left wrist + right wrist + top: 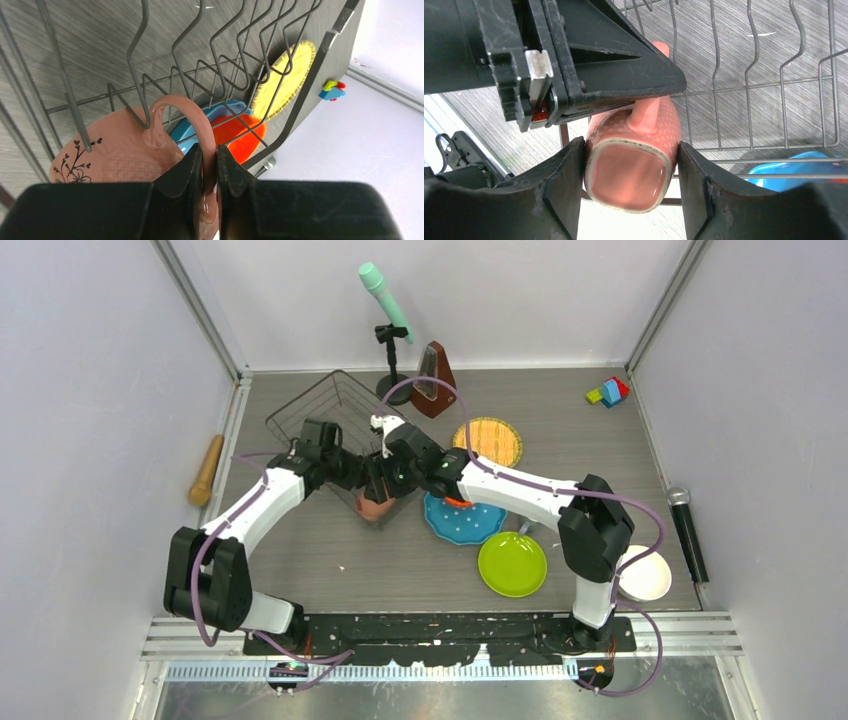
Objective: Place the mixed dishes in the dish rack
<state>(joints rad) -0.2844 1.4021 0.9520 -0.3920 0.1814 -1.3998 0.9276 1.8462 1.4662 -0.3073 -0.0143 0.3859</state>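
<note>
1. Mug (pixel 125 155) lies inside the rack (pixel 300 397), among prongs.
2. Left gripper (pixel 209 160) pinches its handle; right gripper (pixel 631 167) squeezes its body (a shared hold).
3. Free one jaw pair first, then settle it gently.

Pinkish-tan mug (pixel 115 155), black floral sprig. Blue white-dotted plate (pixel 465 525); lime-green plate (pixel 512 563); yellow woven-look plate (pixel 488 440). Grey wood-grain tabletop (pixel 330 560).

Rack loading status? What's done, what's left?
Done: no dish looks settled in the dish rack yet. In hand: pinkish-tan mug at the rack's near corner, left gripper pinching its handle, right gripper clamping its body. Remaining: yellow woven-look plate, blue plate with orange bowl, lime-green plate, white bowl, all outside the rack.
</note>
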